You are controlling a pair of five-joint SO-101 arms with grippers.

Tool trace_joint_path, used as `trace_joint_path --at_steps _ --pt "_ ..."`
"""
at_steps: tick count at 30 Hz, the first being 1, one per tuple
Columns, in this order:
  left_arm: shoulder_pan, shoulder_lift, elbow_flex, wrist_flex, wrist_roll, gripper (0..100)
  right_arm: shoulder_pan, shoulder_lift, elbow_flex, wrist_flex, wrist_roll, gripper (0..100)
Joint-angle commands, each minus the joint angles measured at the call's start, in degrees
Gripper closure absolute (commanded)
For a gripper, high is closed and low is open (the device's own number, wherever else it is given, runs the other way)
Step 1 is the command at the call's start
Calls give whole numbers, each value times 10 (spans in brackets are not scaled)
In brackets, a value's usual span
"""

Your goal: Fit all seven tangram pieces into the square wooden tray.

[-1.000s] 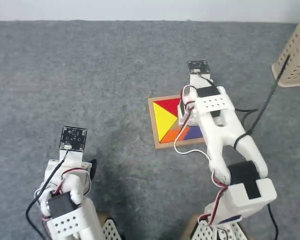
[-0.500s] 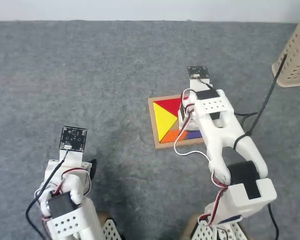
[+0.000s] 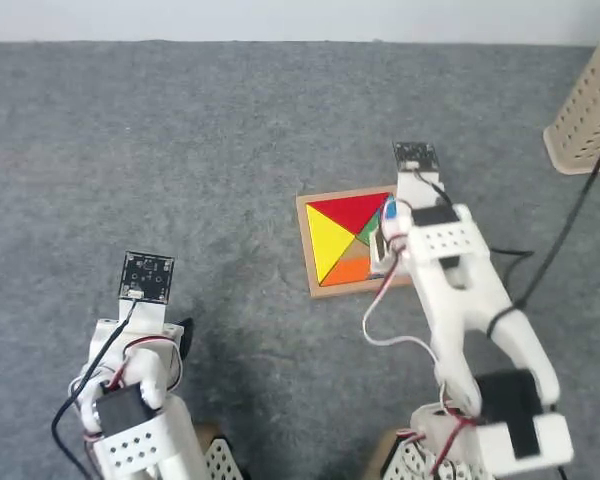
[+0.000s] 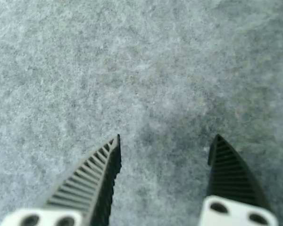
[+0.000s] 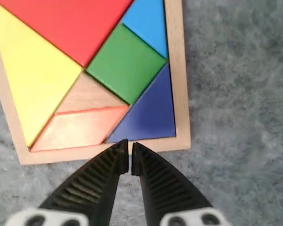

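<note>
Right fingers (image 5: 96, 181) together at wooden tray (image 5: 178, 70) rim, left fingers (image 4: 92, 181) apart over grey carpet (image 4: 132, 56)

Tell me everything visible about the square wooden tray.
The square wooden tray is a shallow frame of pale wood, lying flat on grey carpet. Six flat pieces lie in it: red triangle, yellow triangle, light blue triangle, dark blue triangle, green square, orange parallelogram. The shut right gripper sits at one rim edge; contact is unclear.

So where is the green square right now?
In the right wrist view the green square lies inside the tray, between the red triangle and the dark blue triangle.
</note>
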Motion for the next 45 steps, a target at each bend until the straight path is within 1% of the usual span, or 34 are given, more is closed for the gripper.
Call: trace_joint_path --at_steps 1,6,12,17,35,45 --pt "-4 -9 -5 2 -6 720 11 -83 47 -54 6 992" --pt "-4 -9 -5 2 -6 720 12 -178 120 -102 6 992" --pt "-4 -9 -5 2 -6 720 12 -289 182 -103 7 989" --pt "-4 -9 -5 2 -6 720 12 -349 217 -103 7 989" --pt "-4 -9 -5 2 -6 720 13 -453 286 -89 7 991" --pt "-4 -9 -5 2 -6 720 13 -660 404 -86 8 989"
